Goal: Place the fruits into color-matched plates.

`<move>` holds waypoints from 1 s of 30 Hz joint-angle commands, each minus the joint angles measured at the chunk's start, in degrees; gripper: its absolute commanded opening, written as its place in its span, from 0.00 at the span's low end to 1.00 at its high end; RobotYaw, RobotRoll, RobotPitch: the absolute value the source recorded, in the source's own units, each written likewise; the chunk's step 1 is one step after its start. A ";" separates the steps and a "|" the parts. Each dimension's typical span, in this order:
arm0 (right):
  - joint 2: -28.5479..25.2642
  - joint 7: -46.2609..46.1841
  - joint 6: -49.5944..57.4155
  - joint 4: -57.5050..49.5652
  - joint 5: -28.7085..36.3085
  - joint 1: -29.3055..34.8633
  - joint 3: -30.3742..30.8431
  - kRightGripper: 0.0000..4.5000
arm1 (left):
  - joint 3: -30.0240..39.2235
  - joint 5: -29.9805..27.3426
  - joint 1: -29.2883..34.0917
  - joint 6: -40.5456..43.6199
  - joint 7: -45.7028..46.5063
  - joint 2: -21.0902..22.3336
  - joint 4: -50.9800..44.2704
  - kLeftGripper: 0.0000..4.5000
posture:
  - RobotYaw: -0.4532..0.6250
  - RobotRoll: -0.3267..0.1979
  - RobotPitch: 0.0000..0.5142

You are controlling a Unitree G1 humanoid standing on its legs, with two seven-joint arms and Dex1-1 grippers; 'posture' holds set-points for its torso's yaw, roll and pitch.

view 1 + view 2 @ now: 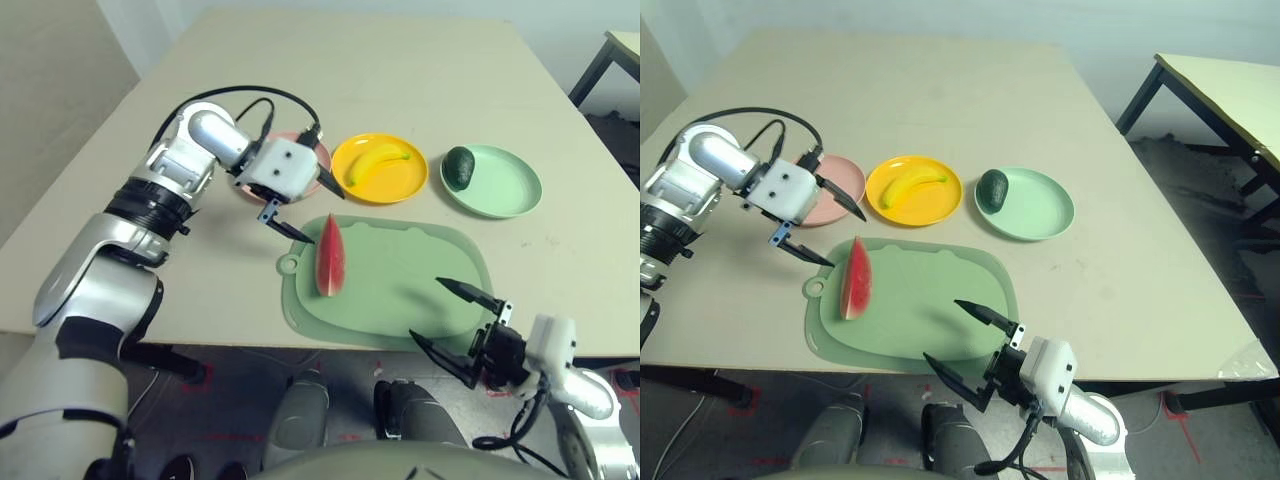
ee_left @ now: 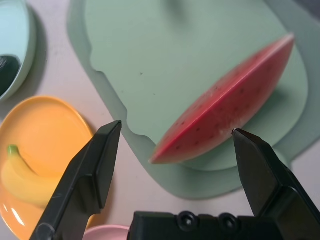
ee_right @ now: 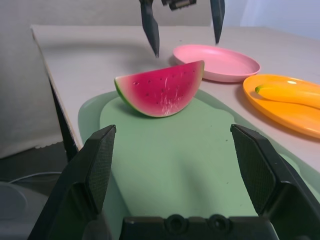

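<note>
A red watermelon wedge [image 1: 330, 258] stands on its rind at the left end of a green cutting board [image 1: 420, 270]. My left gripper [image 1: 327, 219] hangs open just above and behind the wedge's far tip, touching nothing. It partly covers the pink plate [image 1: 835, 200], which holds nothing. The banana [image 1: 377, 163] lies in the yellow plate [image 1: 400, 187]. The avocado [image 1: 459, 167] sits in the mint green plate [image 1: 510, 188]. My right gripper [image 1: 426, 310] is open and empty over the board's near right corner, pointing toward the wedge [image 3: 162, 90].
The cutting board lies close to the table's near edge [image 1: 200, 345]. The three plates stand in a row just behind it. A second table [image 1: 1230, 90] stands off to the far right, across a gap of floor.
</note>
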 commanded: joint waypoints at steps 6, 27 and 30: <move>-3.30 -2.90 -0.61 -0.16 -0.95 0.22 1.53 0.99 | -13.05 1.04 -5.35 -18.41 -0.54 -4.52 8.51 1.00 | 0.51 0.62 0.21; -4.67 -9.87 0.76 -1.30 -0.79 0.81 2.47 0.99 | -14.56 14.56 -1.34 -27.61 -0.54 -12.15 13.75 1.00 | 0.47 0.62 0.23; -4.75 -10.13 0.57 -1.42 -0.93 1.18 2.91 1.00 | -13.75 15.42 -0.34 -27.04 -0.54 -12.38 14.03 0.86 | 0.48 0.62 0.23</move>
